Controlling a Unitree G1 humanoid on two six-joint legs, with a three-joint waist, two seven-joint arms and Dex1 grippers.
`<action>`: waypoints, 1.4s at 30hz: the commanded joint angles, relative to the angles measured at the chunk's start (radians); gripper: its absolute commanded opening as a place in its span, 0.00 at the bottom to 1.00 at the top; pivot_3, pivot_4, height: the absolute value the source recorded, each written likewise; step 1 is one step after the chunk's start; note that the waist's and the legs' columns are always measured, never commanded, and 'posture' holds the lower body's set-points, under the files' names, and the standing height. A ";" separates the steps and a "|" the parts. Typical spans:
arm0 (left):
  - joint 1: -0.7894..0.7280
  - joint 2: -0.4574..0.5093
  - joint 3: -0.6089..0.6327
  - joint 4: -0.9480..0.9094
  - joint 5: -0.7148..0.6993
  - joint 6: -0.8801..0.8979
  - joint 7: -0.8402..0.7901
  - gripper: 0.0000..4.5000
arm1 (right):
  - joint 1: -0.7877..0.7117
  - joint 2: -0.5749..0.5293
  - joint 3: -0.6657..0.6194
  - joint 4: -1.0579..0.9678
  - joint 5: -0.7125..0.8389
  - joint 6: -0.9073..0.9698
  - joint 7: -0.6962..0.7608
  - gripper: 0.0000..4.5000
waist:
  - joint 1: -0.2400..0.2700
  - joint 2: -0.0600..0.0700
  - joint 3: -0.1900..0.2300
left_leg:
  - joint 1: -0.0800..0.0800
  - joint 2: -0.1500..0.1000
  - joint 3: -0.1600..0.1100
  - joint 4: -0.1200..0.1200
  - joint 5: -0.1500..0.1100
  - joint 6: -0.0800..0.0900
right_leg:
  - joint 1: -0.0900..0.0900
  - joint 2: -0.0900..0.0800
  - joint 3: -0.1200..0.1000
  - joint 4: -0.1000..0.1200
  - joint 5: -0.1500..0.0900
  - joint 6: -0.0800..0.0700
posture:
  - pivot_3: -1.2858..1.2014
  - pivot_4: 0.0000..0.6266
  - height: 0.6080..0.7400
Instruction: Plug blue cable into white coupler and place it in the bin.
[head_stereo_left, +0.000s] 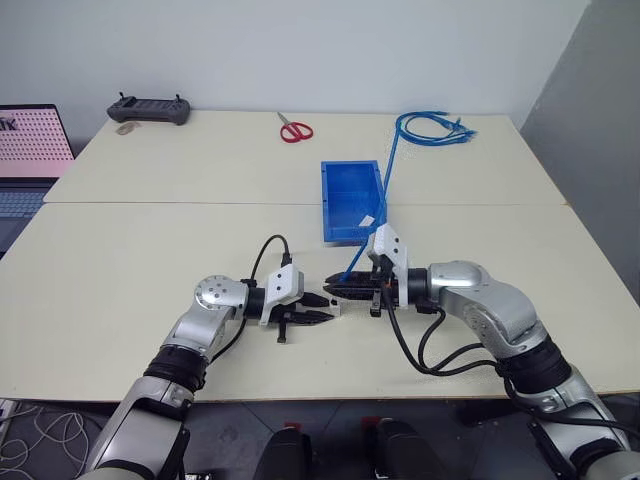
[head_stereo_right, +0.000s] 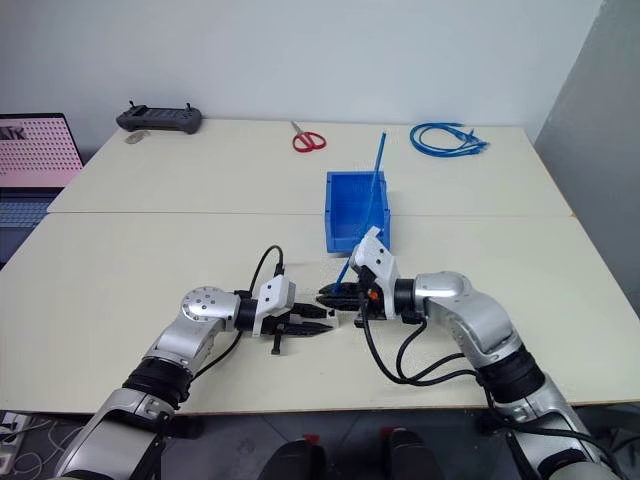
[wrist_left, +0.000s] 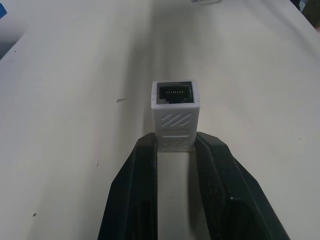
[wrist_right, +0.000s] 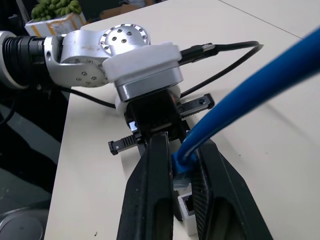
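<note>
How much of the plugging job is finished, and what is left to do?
Done: the left gripper is shut on the small white plastic coupler, and the right gripper is shut on the thin blue cable near its plug. In hand: the two tips face each other closely, but the coupler's socket looks empty. Left: push the plug in, then drop the pair into the blue plastic bin.

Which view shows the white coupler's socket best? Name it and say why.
The left wrist view: the white coupler sits clamped in the left tool, its socket facing the camera. The right wrist view catches a corner; the head views show a white speck.
</note>
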 joint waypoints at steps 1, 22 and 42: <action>0.015 0.006 -0.014 -0.022 0.019 0.018 -0.029 0.17 | -0.031 0.015 -0.003 0.053 -0.036 -0.054 0.047 0.05 | 0.000 0.000 0.000 | 0.000 0.000 0.000 0.000 0.000 0.000 | 0.000 0.000 0.000 0.000 0.000 0.000 | 0.52 0.24 1.00; 0.008 0.009 -0.015 -0.048 0.023 0.037 -0.047 0.17 | -0.045 0.077 0.027 0.237 -0.193 -0.197 0.154 0.05 | -0.001 0.000 0.000 | 0.001 0.000 0.000 0.000 0.000 0.000 | 0.000 0.000 0.000 0.001 0.002 -0.005 | 0.52 0.24 1.00; 0.017 0.009 -0.014 -0.053 0.026 0.032 -0.049 0.17 | -0.104 0.078 0.037 0.323 -0.260 -0.265 0.236 0.05 | -0.001 0.000 0.000 | 0.001 0.000 0.000 0.000 0.000 0.000 | 0.000 0.000 0.000 0.002 0.003 -0.005 | 0.52 0.24 1.00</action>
